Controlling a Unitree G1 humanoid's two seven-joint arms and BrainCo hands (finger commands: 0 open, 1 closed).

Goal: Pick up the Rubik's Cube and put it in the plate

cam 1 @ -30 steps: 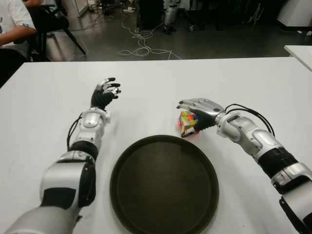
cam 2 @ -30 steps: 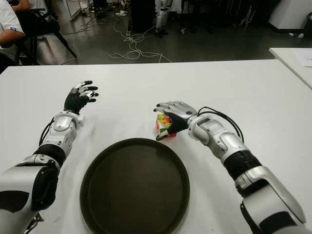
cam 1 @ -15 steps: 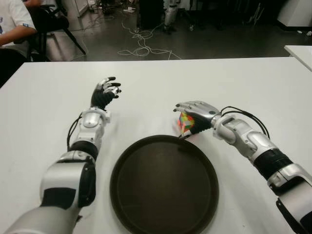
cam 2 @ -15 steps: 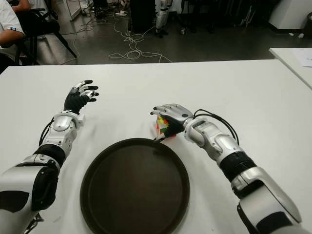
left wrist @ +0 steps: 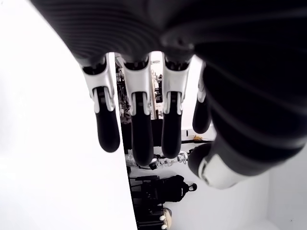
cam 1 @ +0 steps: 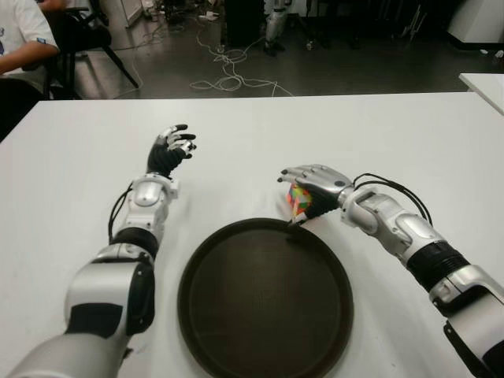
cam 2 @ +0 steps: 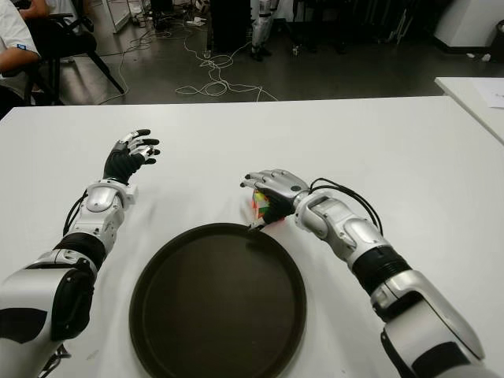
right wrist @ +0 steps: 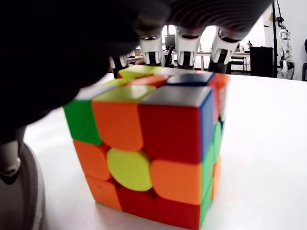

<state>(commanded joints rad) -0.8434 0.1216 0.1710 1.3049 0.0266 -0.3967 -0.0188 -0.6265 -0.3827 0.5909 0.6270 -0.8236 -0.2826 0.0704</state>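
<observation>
— What's on the counter point(cam 1: 71, 181)?
— One Rubik's Cube point(cam 1: 299, 198), one dark round plate point(cam 1: 264, 299).
— Hands?
— Two: one left hand point(cam 1: 169, 150), one right hand point(cam 1: 313, 185). One seated person point(cam 1: 20, 39) beyond the far left corner.

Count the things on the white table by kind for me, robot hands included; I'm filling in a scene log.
Cube: 1
Plate: 1
Robot hands: 2, the left robot hand open beside the plate's far left, the right robot hand cupped over the cube
Total: 4, all on or above the table
</observation>
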